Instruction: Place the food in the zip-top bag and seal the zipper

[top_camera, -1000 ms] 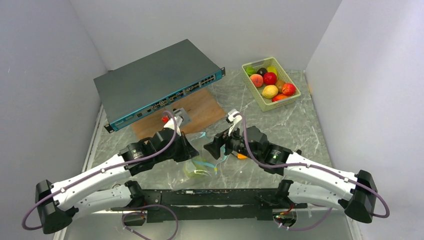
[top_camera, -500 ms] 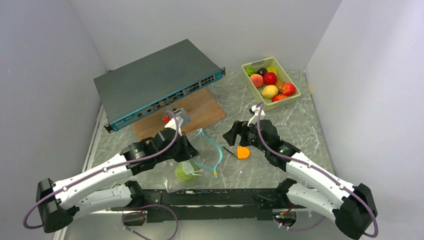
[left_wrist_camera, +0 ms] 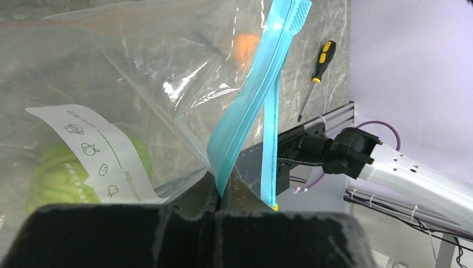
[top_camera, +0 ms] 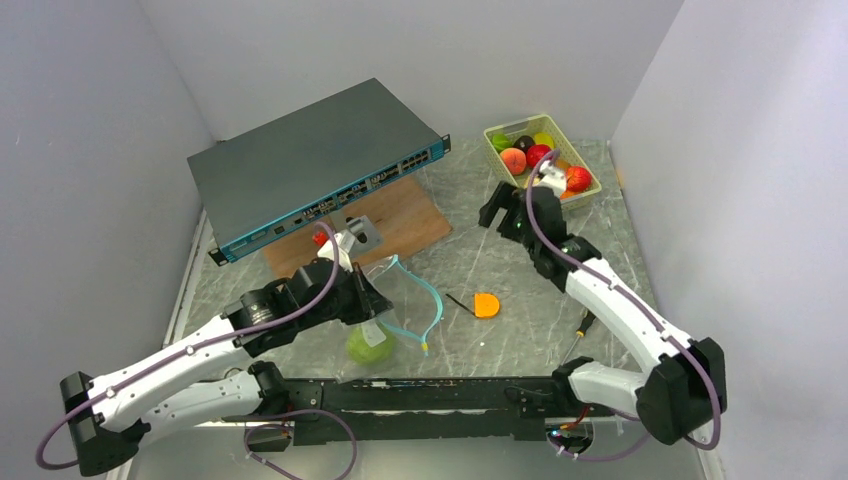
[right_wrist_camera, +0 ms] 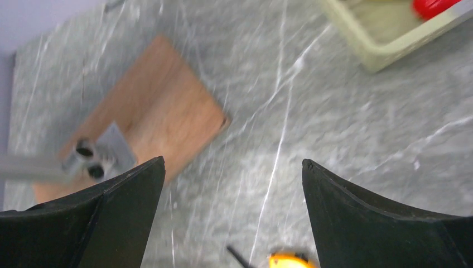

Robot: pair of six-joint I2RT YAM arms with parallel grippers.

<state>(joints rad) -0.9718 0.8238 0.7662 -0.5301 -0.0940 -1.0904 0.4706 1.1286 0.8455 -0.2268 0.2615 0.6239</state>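
In the top view the clear zip-top bag [top_camera: 385, 315] hangs from my left gripper [top_camera: 368, 298], which is shut on the teal zipper [top_camera: 428, 300]. The left wrist view shows the jaws pressed together on the zipper [left_wrist_camera: 240, 128], with the white label [left_wrist_camera: 95, 156] and a green cabbage [left_wrist_camera: 53, 176] inside the bag. The cabbage [top_camera: 367, 345] rests at the bag's low end. My right gripper [top_camera: 493, 212] is open and empty, just left of the green basket [top_camera: 590, 190] holding a peach [top_camera: 513, 160] and a red apple [top_camera: 538, 153]. Its fingers [right_wrist_camera: 111, 206] spread wide over bare marble.
An orange piece [top_camera: 486, 304] with a thin black stick lies right of the bag. A screwdriver [top_camera: 582, 326] lies near the right arm's base. A network switch [top_camera: 320, 165] and a wooden board [top_camera: 405, 215] fill the back left. A small grey bracket [top_camera: 360, 232] stands on the board.
My right arm has swung away from the bag's mouth toward the basket at the back right, its jaws opening wider. The left gripper keeps hold of the zipper, and the bag shifted slightly.
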